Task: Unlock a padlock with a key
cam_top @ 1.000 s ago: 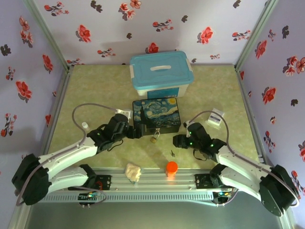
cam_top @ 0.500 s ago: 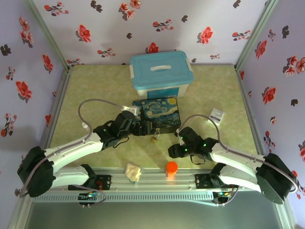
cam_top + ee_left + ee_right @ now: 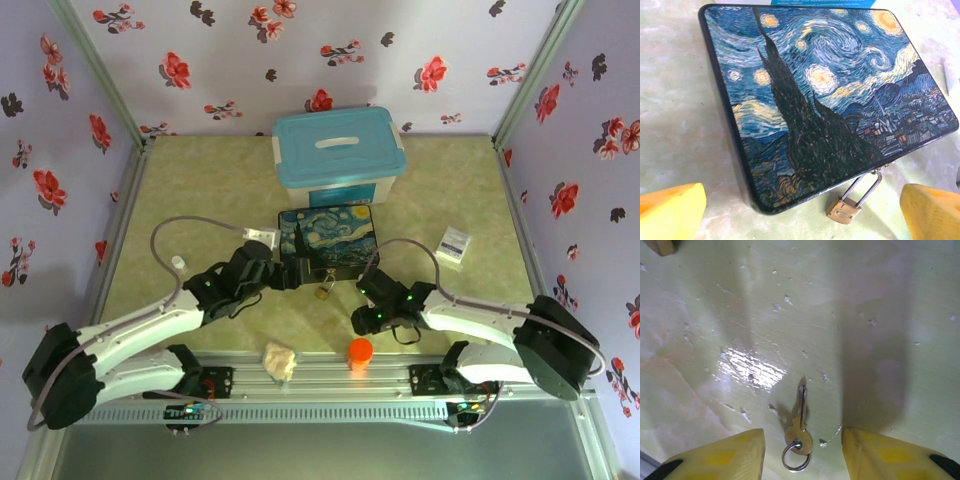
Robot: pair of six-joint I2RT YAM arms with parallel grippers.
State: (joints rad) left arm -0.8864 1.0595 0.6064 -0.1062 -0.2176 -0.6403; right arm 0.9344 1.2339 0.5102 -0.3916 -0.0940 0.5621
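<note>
Padlock (image 3: 844,210) lies on the bench (image 3: 680,125) at the near edge of the painted box (image 3: 815,100), with its shackle through the box's clasp. The shackle appears closed. In the top view the padlock (image 3: 323,291) sits just in front of the box (image 3: 328,240), between the two arms.

Left tool (image 3: 800,210): released, jaws fully spread. Its yellow fingers (image 3: 670,210) stand wide on either side of the box's near corner and the padlock, touching neither. In the top view, the left tool (image 3: 290,272) sits at the box's left front corner.

Right tool (image 3: 802,442): partly open, holding nothing. Its fingers (image 3: 720,455) are low over the bench and flank the key (image 3: 799,430). There is a clear gap on both sides.

The key lies flat on the bench, ring end toward the tool, blade pointing away. It is apart from the padlock.

Right tool (image 3: 362,318) is near an orange cap (image 3: 360,350) at the bench's front edge.
</note>
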